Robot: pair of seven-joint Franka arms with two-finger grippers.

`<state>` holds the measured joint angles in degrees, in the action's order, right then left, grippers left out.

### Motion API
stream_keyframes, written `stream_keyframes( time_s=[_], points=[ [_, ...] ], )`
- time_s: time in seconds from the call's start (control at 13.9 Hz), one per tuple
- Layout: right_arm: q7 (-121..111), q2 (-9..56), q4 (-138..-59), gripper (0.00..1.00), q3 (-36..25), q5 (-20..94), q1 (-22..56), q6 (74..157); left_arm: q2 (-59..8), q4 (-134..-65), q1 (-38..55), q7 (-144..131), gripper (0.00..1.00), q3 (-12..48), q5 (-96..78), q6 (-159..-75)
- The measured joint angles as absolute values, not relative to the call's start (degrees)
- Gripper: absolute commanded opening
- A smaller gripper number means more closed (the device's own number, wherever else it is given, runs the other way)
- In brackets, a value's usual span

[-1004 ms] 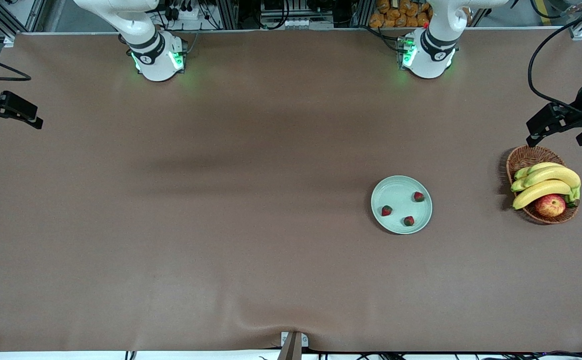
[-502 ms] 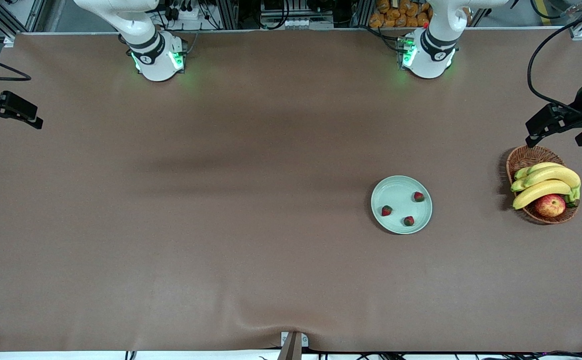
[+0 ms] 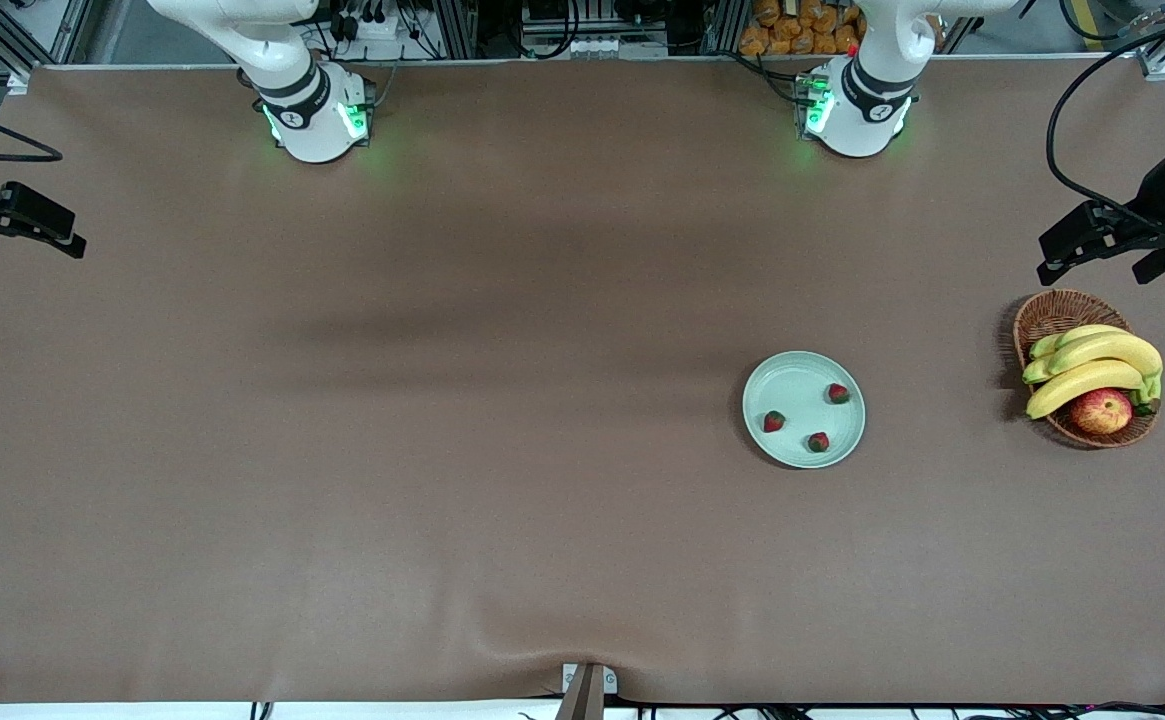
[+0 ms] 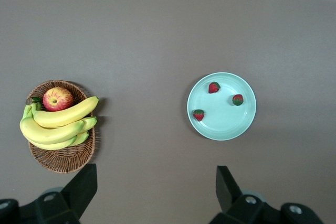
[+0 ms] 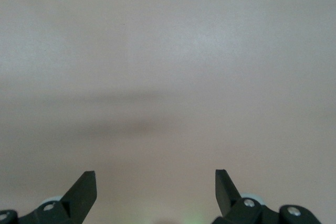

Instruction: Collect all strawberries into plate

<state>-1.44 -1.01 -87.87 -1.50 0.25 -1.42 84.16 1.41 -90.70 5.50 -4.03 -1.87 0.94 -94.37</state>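
Observation:
The pale mint-green plate [image 3: 797, 385] sits on the brown table toward the left arm's end. Three strawberries lie on it, apart from each other: one [image 3: 838, 393], a second [image 3: 773, 421] and a third [image 3: 818, 441]. The left wrist view shows the plate [image 4: 226, 121] and the berries [image 4: 213, 87] [image 4: 238, 99] [image 4: 198, 114]. My left gripper [image 3: 1092, 270] [image 4: 156, 179] is open and empty, up over the table beside the wicker basket. My right gripper [image 3: 30, 248] [image 5: 156, 179] is open and empty, over bare table at the right arm's end.
A brown wicker basket [image 3: 1047, 315] [image 4: 60, 158] holds bananas [image 3: 1092, 365] [image 4: 58, 124] and a red-yellow apple [image 3: 1102, 410] [image 4: 58, 98] near the table's edge at the left arm's end. Brown cloth covers the whole table.
My left gripper has shifted slightly away from the basket toward the robots' bases. The plate, the strawberries and the right gripper have not moved.

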Motion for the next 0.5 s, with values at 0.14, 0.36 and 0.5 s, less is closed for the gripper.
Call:
stream_keyframes(
  time_s=[0.14,0.36,0.5],
  points=[
    [-1.44,-1.01,-87.87,1.00,-1.50,0.25,-1.42,84.16,1.41,-90.70,5.51,-4.02,1.00,-1.87,0.94,-93.63],
    [-1.44,-1.01,-87.87,1.00,-1.50,0.25,-1.42,84.16,1.41,-90.70,5.52,-4.02,1.00,-1.87,0.93,-93.16],
    [-1.44,-1.01,-87.87,1.00,-1.50,0.25,-1.42,84.16,1.40,-90.70,5.53,-4.02,1.00,-1.87,0.93,-93.08]
  ],
)
